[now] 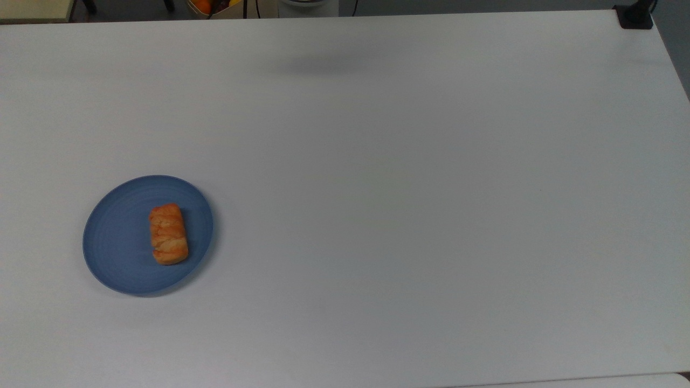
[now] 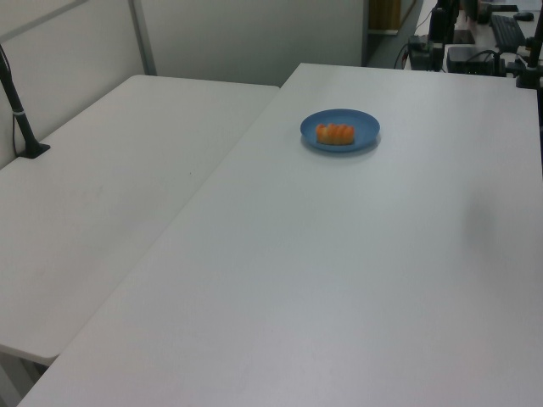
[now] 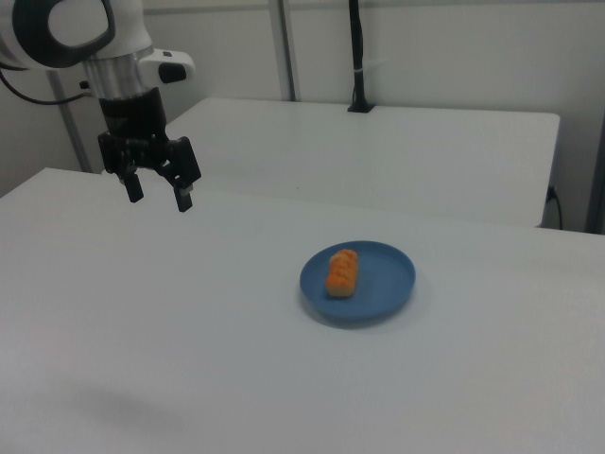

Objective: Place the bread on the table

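Right view: the arm is seen at the upper left, its white last link and black wrist pointing straight down, with the hand held in the air above the tabletop. The two black fingers are spread apart and nothing is held between them. The bread is found well apart from the hand, toward the right view's right and lower in the picture, lying flat on a round blue plate that rests on the tabletop. The roll is set off-centre on the plate, nearer the rim on the right view's left. In the top view the bread is shown lengthwise from top to bottom, slightly right of the middle of the plate, which sits in the lower left part of the tabletop. In the left view the plate with the bread is placed toward the far end of the tabletop. A second white table is seen behind.
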`<action>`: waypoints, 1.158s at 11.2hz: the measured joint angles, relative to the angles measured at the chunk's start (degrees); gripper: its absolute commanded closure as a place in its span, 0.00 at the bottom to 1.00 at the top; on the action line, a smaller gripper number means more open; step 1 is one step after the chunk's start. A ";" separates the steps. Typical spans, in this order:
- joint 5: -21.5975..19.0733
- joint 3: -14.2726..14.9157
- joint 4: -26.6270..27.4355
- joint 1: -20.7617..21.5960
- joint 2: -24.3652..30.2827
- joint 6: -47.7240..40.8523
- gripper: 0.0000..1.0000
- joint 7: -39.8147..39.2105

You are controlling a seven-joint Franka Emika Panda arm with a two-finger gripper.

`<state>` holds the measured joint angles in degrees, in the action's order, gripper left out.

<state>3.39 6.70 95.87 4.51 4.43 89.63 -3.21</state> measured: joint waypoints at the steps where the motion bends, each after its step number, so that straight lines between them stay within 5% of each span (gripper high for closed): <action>1: 0.00 0.00 0.00 0.00 -0.08 0.00 0.00 -0.02; 13: 0.01 0.06 -1.96 -2.55 -3.35 6.60 0.00 -1.23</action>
<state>3.40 6.76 93.91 1.97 1.08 96.24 -4.44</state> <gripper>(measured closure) 0.000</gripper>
